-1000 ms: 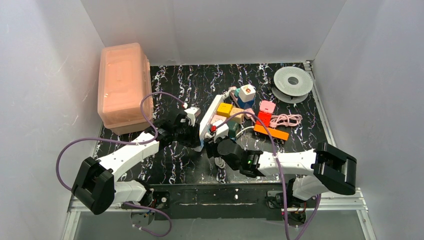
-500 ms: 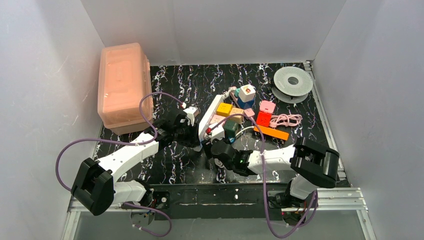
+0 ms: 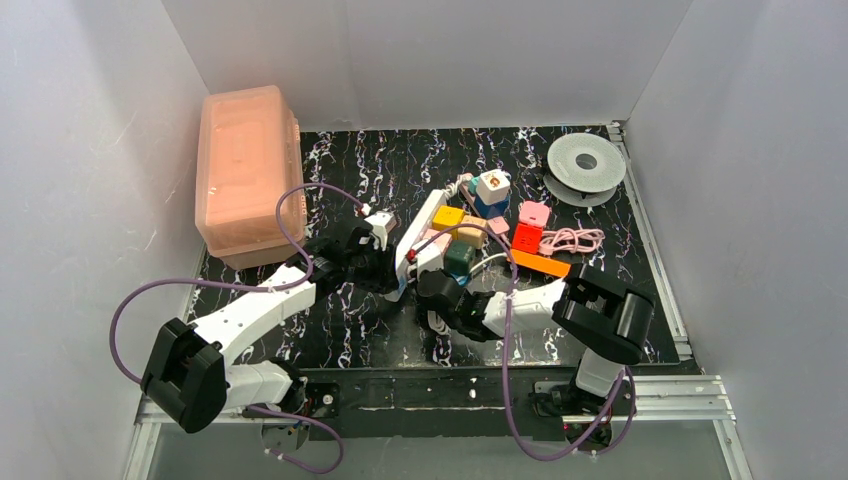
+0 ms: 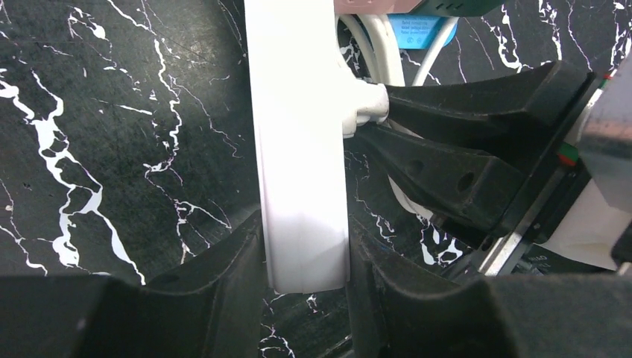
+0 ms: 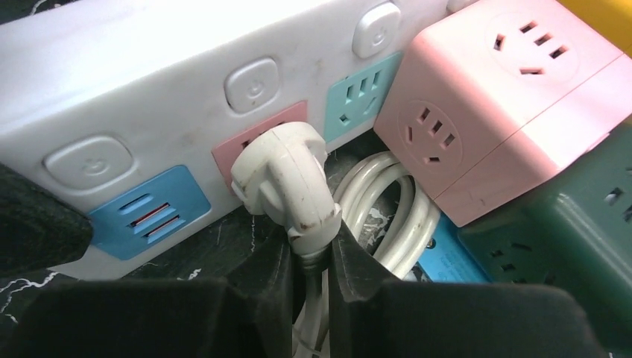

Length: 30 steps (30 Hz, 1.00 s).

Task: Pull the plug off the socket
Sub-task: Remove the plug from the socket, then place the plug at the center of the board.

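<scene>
Bracing the socket [image 4: 298, 149] with the left gripper [image 4: 305, 268], closed snugly on its end; pinching the plug [image 5: 279, 175] (seated in the pink outlet [image 5: 223, 153]) low at its neck with the right gripper [image 5: 309, 257], nearly shut. Risks slipping onto the cord [image 5: 376, 212], or dragging the socket if tugged askew.

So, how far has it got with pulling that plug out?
Done: the left hand clamps the end of the socket to steady it. In hand: the right hand pinches the white plug at its neck. Left: the pull itself, as the plug still sits in its pink outlet.
</scene>
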Available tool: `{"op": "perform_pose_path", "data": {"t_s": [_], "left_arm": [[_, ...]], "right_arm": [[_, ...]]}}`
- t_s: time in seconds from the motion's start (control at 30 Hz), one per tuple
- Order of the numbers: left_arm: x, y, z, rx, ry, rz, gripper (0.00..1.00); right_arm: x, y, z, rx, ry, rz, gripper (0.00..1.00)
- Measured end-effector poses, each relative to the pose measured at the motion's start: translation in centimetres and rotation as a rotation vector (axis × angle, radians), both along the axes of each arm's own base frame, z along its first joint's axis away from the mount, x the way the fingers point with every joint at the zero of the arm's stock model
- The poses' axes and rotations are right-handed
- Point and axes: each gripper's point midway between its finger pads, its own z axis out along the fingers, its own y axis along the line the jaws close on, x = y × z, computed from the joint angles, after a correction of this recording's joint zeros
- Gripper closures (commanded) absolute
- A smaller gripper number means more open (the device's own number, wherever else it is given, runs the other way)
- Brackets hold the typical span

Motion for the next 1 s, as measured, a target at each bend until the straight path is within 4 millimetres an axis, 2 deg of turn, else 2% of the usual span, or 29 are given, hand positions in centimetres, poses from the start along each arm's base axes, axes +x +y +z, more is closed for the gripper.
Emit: {"op": "perform_pose_path", "data": {"t_s": [0.03, 0.17, 0.3, 0.43, 0.73, 0.83, 0.97, 1.0], "left_arm": [[0.0, 0.1, 0.0, 0.002, -0.002, 0.002, 1.00], [0.2, 0.1, 0.3, -0.002, -0.012, 0.007, 1.00], [0.4, 0.5, 0.3, 0.022, -0.031, 0.018, 1.00], [0.9, 1.3, 0.1, 0.067, -0.060, 0.030, 1.00], [1.8, 2.4, 0.0, 0.131, -0.108, 0.054, 0.98], [2.2, 2.7, 0.2, 0.147, -0.128, 0.064, 0.91], [2.9, 3.2, 0.7, 0.157, -0.148, 0.084, 0.57], [3.0, 3.3, 0.7, 0.160, -0.151, 0.087, 0.49]], "right_arm": [[0.0, 0.0, 0.0, -0.002, 0.000, 0.004, 0.99], [-0.3, -0.2, 0.5, -0.003, -0.002, 0.023, 0.99], [-1.0, -1.8, 1.6, 0.030, 0.002, 0.002, 0.99], [-1.3, -2.6, 2.7, 0.081, 0.004, -0.023, 0.99], [-3.1, -5.1, 2.1, 0.108, 0.072, -0.060, 0.99], [-4.5, -6.7, 2.2, 0.129, 0.104, -0.060, 0.99], [-6.2, -8.9, 2.5, 0.164, 0.152, -0.065, 0.99], [-6.7, -9.2, 2.5, 0.178, 0.170, -0.064, 0.96]]}}
